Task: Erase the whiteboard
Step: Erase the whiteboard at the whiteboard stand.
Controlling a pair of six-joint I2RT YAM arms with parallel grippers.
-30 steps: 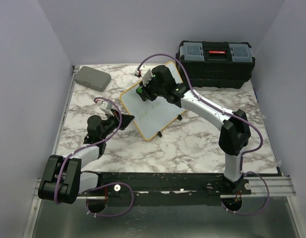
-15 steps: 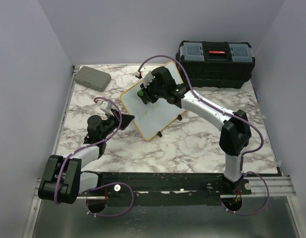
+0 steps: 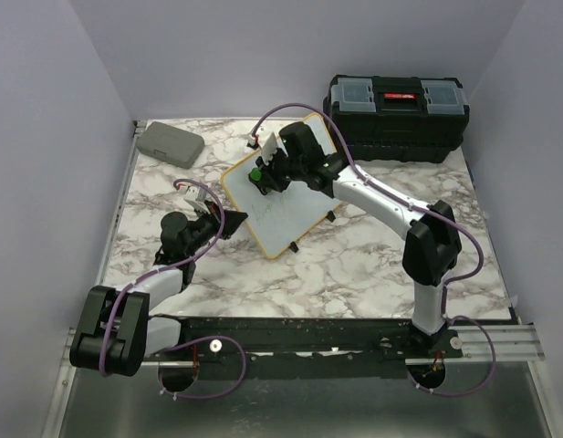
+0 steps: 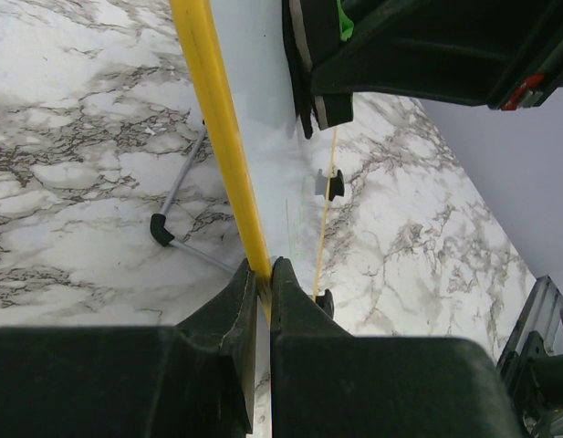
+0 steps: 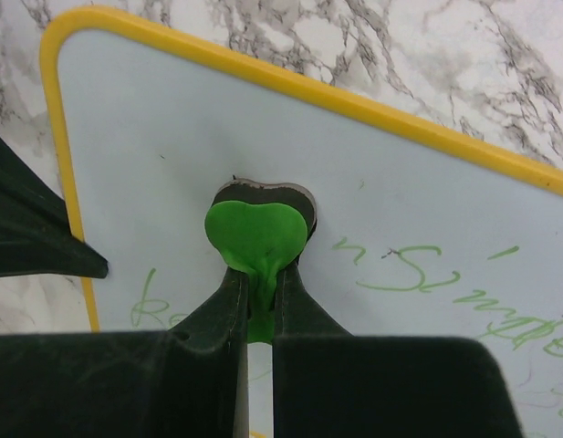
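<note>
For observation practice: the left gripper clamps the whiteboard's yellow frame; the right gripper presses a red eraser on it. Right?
No: the eraser in the right gripper is green, not red; the right wrist view shows it. The left gripper does clamp the whiteboard frame.

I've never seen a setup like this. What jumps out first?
The yellow-framed whiteboard in the middle of the marble table, scrawled with green handwriting. The left gripper pinches its frame edge, while the right gripper holds a green heart-shaped eraser against its face. A black toolbox sits at the far right.
</note>
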